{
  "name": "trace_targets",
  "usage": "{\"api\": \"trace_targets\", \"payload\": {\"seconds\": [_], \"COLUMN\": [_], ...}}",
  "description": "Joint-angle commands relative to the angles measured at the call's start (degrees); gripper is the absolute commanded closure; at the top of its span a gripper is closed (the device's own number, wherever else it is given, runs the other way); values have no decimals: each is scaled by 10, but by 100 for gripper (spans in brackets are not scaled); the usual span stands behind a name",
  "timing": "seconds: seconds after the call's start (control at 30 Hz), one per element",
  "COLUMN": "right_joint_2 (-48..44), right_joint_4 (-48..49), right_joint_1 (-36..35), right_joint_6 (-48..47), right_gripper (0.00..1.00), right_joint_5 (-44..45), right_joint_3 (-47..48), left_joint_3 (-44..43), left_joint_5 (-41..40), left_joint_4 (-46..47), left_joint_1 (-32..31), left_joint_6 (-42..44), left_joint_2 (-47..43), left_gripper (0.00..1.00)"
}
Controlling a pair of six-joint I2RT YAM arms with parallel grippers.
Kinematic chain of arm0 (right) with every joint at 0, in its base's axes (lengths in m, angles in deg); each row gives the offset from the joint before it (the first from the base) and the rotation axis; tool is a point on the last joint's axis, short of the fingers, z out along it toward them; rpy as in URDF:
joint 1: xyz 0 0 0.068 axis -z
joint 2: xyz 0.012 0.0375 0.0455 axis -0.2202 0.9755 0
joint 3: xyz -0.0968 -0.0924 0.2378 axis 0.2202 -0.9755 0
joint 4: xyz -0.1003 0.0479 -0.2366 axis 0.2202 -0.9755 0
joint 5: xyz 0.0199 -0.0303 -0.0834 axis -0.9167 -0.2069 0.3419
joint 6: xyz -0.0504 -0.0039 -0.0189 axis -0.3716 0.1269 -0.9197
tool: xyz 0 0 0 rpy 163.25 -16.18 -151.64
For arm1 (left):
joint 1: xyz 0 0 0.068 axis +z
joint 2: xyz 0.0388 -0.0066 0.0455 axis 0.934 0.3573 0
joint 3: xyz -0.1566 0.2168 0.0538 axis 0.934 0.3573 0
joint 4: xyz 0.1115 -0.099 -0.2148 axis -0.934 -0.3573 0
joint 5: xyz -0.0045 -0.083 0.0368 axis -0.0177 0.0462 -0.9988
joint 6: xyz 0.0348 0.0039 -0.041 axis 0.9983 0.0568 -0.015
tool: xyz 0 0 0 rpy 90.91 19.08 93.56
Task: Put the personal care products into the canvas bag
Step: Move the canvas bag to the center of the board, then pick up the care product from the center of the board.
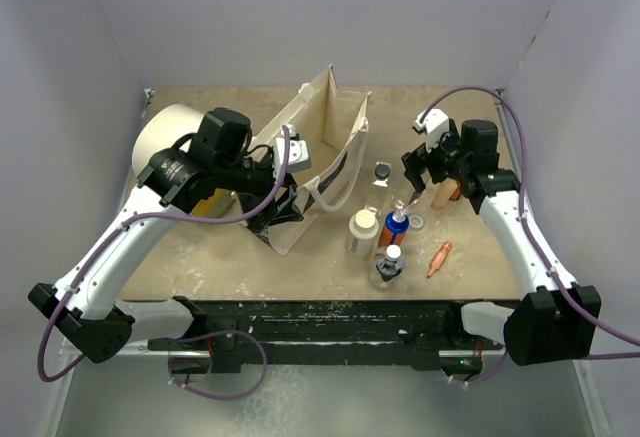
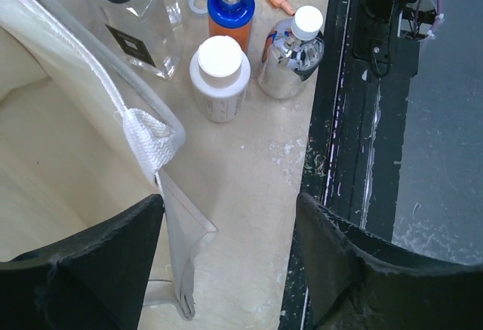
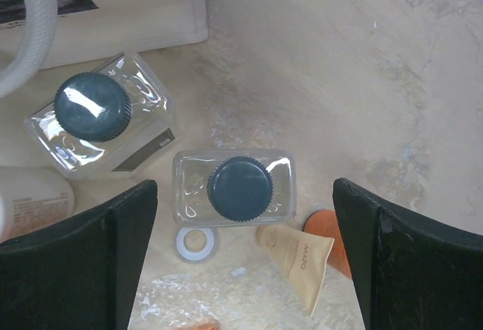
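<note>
**Lot: personal care products, with bag.** None can be seen in the bag, though its inside shows only in part. The bottles cluster just right of it.

- Clear square bottle with black cap (image 3: 238, 186): upright, directly under the right claw. Probably rigid, smooth-walled and slippery. Best taken across the flat sides below the cap.
- Second clear bottle with black cap (image 3: 94, 111): upright beside the bag's foot. It should handle the same way.
- White cylindrical bottle with tan cap (image 2: 219, 77): looks like light, stiff plastic. Hold it at mid-body.
- Orange bottle with blue pump top (image 2: 230, 13): tall and narrow, likely to tip. Grip it low.
- Shiny silver bottle with white cap (image 2: 294, 47): rounded, so it may slide out of a pinch.
- Beige tapered tube (image 3: 298, 258): standing upright, soft and squashable.
- Cream canvas bag with printed panels (image 1: 335, 122): upright with its mouth open. The limp cloth would sag if pushed.

**Claws.**
- Right claw (image 3: 243, 217): spread wide and holding nothing.
- Left claw (image 2: 226, 269): spread at the bag's rim, with the cloth edge between its fingers and the white loop handle (image 2: 143, 130) beyond them. Nothing is pinched.

**Setting.**
- Tan, scuffed surface (image 1: 470, 267) with chalky marks and a black front rail.
- Plain pale walls enclose three sides.
- A big white drum (image 1: 165, 137) stands at far left, behind the left arm.
</note>
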Motion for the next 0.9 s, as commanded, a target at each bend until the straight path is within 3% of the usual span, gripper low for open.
{"api": "trace_targets", "payload": {"seconds": [0.0,0.27,0.6,0.87], "right_joint_2": [20,55,83,90], "right_joint_4": [18,1,-8,-6], "right_joint_1": [-1,-1,-1,-1], "right_joint_6": [-25,-48,-53,-51], "right_gripper": [0,0,9,16], "right_joint_5": [0,-13,-39,-44], "right_joint_3": [1,1,-8,-19], "left_joint_3": [-12,-20,-1,6], "left_joint_5": [28,-18,-55,-98], "left_joint_4": [21,47,69,83], "left_joint_1": [-1,0,21,26], "left_joint_6": [41,36,20,10], "left_joint_2": [-19,-34,-60,-58], "left_gripper": [24,17,4,3]}}
